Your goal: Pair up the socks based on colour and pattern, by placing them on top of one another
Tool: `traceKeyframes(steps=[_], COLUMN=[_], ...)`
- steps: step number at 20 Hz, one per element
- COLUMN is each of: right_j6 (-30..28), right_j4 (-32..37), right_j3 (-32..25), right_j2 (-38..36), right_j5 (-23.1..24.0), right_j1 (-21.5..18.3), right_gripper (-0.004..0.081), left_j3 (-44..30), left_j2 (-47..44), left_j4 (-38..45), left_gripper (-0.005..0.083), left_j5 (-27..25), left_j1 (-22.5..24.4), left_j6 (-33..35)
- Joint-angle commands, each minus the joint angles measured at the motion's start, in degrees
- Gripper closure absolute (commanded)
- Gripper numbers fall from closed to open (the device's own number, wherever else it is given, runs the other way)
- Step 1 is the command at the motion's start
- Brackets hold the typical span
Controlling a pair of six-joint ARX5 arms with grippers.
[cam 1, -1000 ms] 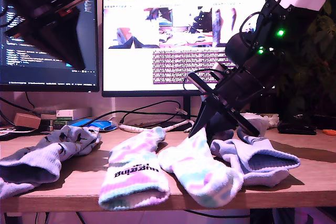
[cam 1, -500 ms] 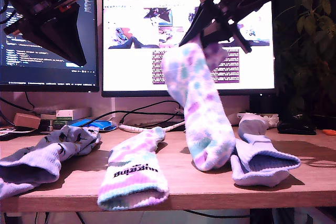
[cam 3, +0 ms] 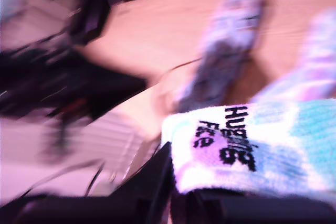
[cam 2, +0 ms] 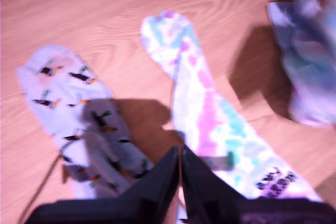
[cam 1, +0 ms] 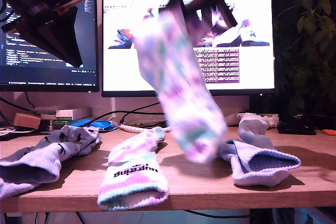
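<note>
**Tie-dye sock hanging in the air**

My second gripper [cam 3: 173,192] is pinching the lettered cuff of a tie-dye sock [cam 1: 181,93], which is dangling blurred above the desk [cam 1: 210,182], clear of it, in front of the monitor [cam 1: 247,61]. My first gripper [cam 2: 180,182] is hanging high with its jaws pressed together, holding nothing. Below it the second tie-dye sock [cam 1: 134,169] is lying flat beside a figured lavender sock [cam 1: 58,150]. A plain lavender sock [cam 1: 260,158] is lying toward the exterior view's right.
</note>
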Motion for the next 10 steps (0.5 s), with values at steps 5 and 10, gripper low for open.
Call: traceKeyframes(steps=[5,10], right_j6=[-0.6,-0.5], right_j4=[-2.3,0.1], right_j3=[-0.2,-0.2], right_j2=[-1.2,-1.2], right_j5=[0.0,4.6], right_j1=[5.6,10.7], right_gripper=[0.0781,0.0781], left_j3=[-0.5,-0.5], left_j2=[-0.6,-0.6], left_j4=[3.5,4.7], left_gripper=[0.0797,0.0797], left_j5=[-2.7,-2.7], left_j1=[3.8,7.5], left_j6=[0.5,0.5])
